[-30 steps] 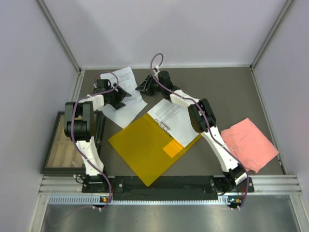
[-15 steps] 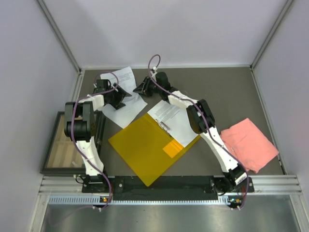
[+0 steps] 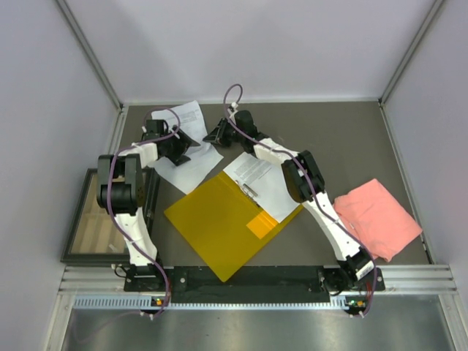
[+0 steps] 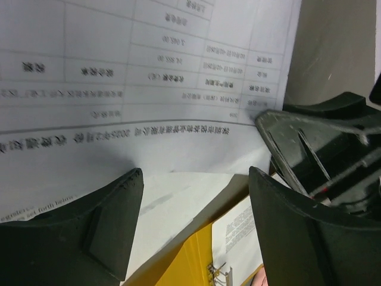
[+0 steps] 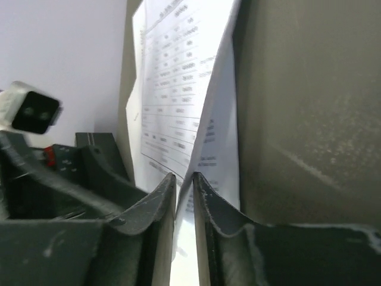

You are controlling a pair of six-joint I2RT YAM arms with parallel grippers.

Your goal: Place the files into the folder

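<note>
The orange-yellow folder (image 3: 219,223) lies open on the table, with one white sheet (image 3: 263,179) on its right half beside the metal clip (image 3: 248,191). Loose printed files (image 3: 191,155) lie at the back left, behind the folder. My left gripper (image 3: 183,148) is open and hovers low over these sheets (image 4: 149,59); the folder's edge (image 4: 190,262) shows beyond its fingers. My right gripper (image 3: 214,134) is shut on the raised right edge of a sheet (image 5: 178,71), which stands pinched between its fingers (image 5: 161,202). The right gripper's body (image 4: 321,137) also shows in the left wrist view.
A pink cloth (image 3: 376,218) lies at the right side of the table. A dark-framed wooden tray (image 3: 91,219) sits at the table's left edge. Grey walls close in the back and both sides.
My right gripper has shifted slightly toward the front, keeping the sheet's edge pinched. The left arm, folder and cloth have not moved.
</note>
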